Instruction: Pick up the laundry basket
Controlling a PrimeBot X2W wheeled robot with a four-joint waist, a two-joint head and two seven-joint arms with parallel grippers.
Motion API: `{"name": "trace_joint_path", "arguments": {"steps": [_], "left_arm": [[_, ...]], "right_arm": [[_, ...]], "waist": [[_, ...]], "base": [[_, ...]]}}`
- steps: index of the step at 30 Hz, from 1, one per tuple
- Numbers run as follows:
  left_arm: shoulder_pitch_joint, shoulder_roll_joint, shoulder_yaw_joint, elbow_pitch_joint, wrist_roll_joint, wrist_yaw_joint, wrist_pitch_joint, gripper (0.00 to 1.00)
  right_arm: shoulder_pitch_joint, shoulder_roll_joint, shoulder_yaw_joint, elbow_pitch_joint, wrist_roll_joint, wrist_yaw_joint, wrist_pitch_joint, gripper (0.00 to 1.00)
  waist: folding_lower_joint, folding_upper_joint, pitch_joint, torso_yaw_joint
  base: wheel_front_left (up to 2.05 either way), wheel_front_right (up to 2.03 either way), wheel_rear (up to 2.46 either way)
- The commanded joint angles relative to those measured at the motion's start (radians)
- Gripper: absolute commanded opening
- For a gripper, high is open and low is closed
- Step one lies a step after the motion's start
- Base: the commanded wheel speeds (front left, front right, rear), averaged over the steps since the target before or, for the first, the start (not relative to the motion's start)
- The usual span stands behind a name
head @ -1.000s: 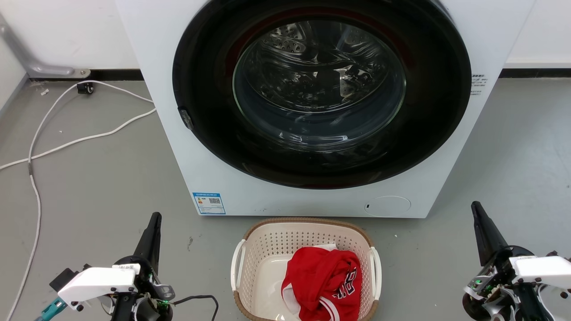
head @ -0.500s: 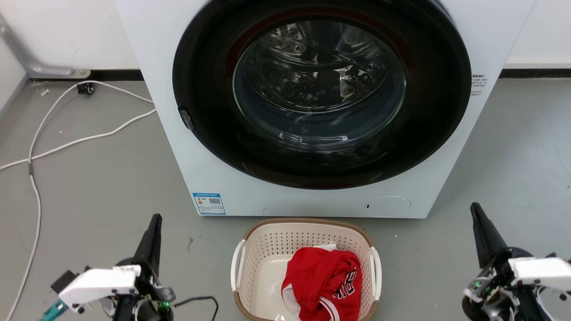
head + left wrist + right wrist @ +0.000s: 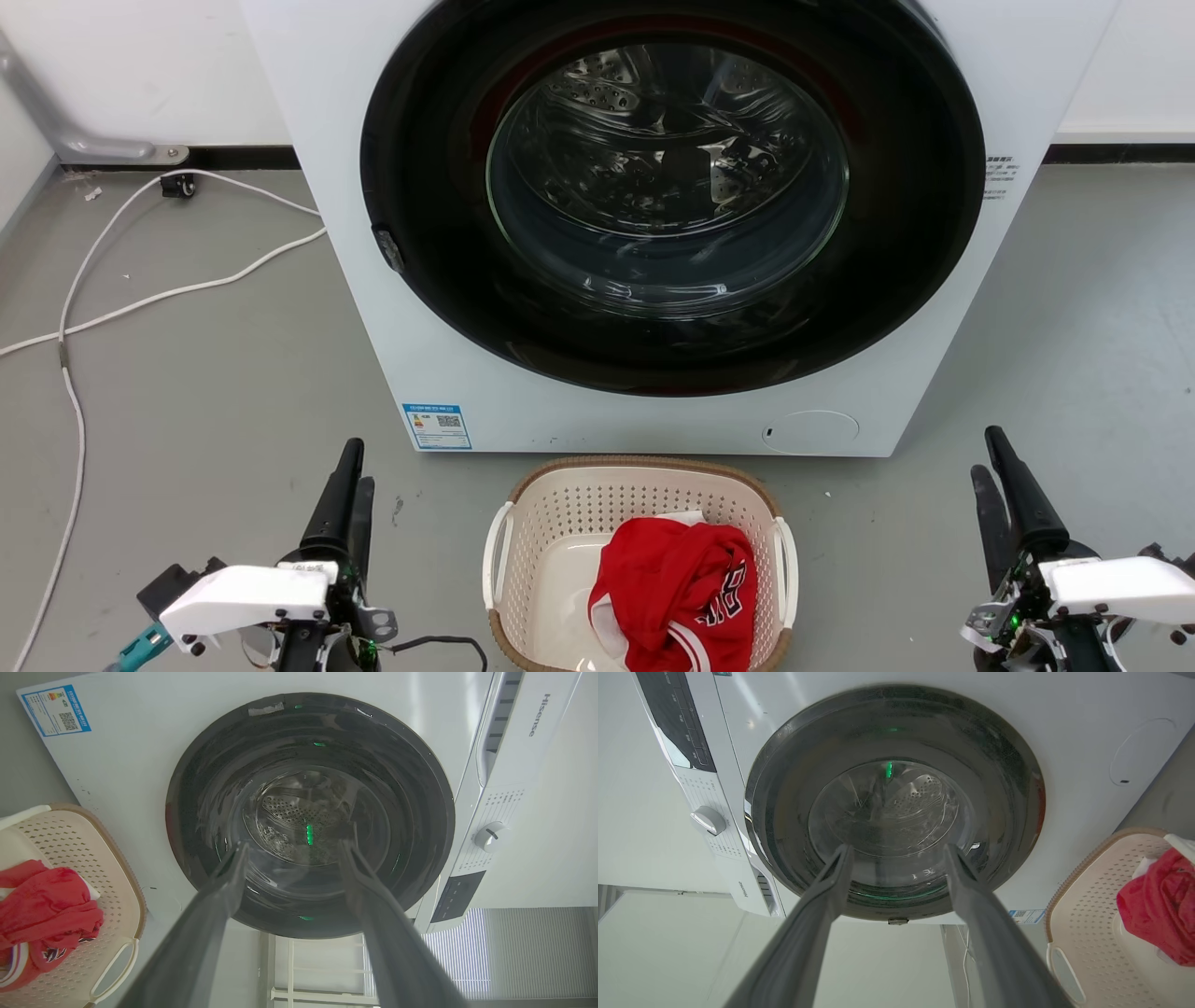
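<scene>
Grey floor [image 3: 187, 401] runs up to a white washer [image 3: 355, 280] with its door shut, and the basket [image 3: 644, 466] sits on the floor just in front of it, midway between the two arms, with a red garment [image 3: 672, 579] heaped inside. Over the last second the left gripper [image 3: 359, 462] has shifted a little toward the basket. Both it and the right gripper [image 3: 984, 450] now show two separate fingers in the head view, where each showed a single dark blade before. The wrist views have the fingers of both spread wide with nothing between them, pointing at the washer door, the basket off to one side. Neither gripper touches the basket; the right one stands well apart from it. This reads as the start of the reach: jaws readied, arms not yet lowered to the white handles [image 3: 492, 560], which likely need a grip on each side for a level lift.
</scene>
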Motion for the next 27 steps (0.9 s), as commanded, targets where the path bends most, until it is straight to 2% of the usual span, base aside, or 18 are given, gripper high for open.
{"name": "trace_joint_path", "arguments": {"steps": [1,16,27], "left_arm": [[-0.035,0.004,-0.016,-0.030,0.059,-0.001,-0.017,1.00],[-0.046,0.002,-0.082,-0.066,0.415,0.009,-0.077,1.00],[-0.056,0.002,-0.124,-0.058,0.644,0.025,-0.112,1.00]], "right_arm": [[-0.009,-0.001,0.003,-0.034,-0.074,0.001,-0.018,1.00],[-0.014,-0.006,0.001,-0.099,-0.504,0.001,-0.034,1.00],[-0.031,-0.021,0.008,-0.079,-0.705,0.001,-0.067,1.00]], "waist": [[0.0000,0.0000,0.000,0.001],[0.0000,0.0000,0.002,0.004],[0.0000,0.0000,0.003,0.005]], "base": [[0.00,0.00,0.00],[0.00,0.00,0.00],[0.00,0.00,0.00]]}}
